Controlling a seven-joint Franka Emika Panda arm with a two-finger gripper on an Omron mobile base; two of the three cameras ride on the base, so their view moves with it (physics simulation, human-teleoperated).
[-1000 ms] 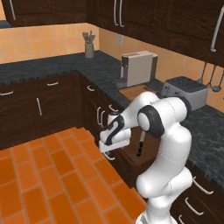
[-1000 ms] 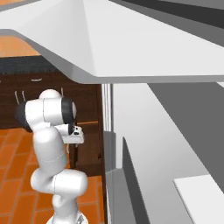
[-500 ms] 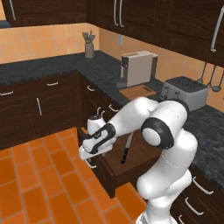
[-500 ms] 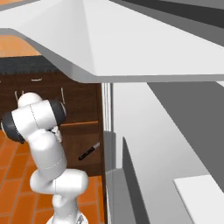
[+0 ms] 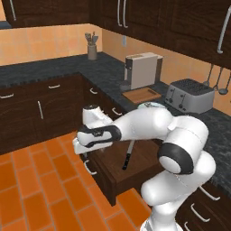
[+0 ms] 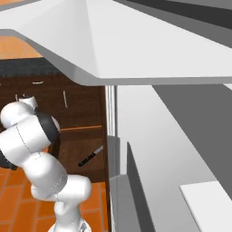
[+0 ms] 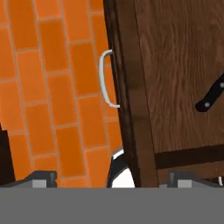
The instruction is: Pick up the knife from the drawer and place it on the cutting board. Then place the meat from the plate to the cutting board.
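The wide dark drawer (image 5: 118,178) stands pulled out over the orange floor, its curved silver handle (image 7: 104,78) facing the tiles. The knife (image 5: 127,155) lies inside on the lighter brown bottom, black handle toward the front; it also appears as the knife (image 6: 90,157) and as its handle (image 7: 212,97). My gripper (image 5: 85,146) hangs open above the drawer's front edge, nothing between its fingers, with the knife off to one side. The cutting board (image 5: 142,94) rests on the counter by the coffee machine. A sliver of the plate (image 5: 151,105) peeks over my arm; the meat is hidden.
A coffee machine (image 5: 142,71) and a toaster (image 5: 189,95) stand on the dark counter. A utensil holder (image 5: 92,50) sits in the far corner. Narrower drawers with silver handles (image 5: 94,91) line the cabinets. The orange tiled floor (image 5: 40,189) lies open to the left.
The drawer has slid out toward the floor, uncovering the knife. My hand moved outward with the drawer front and now sits above its edge, jaws still open.
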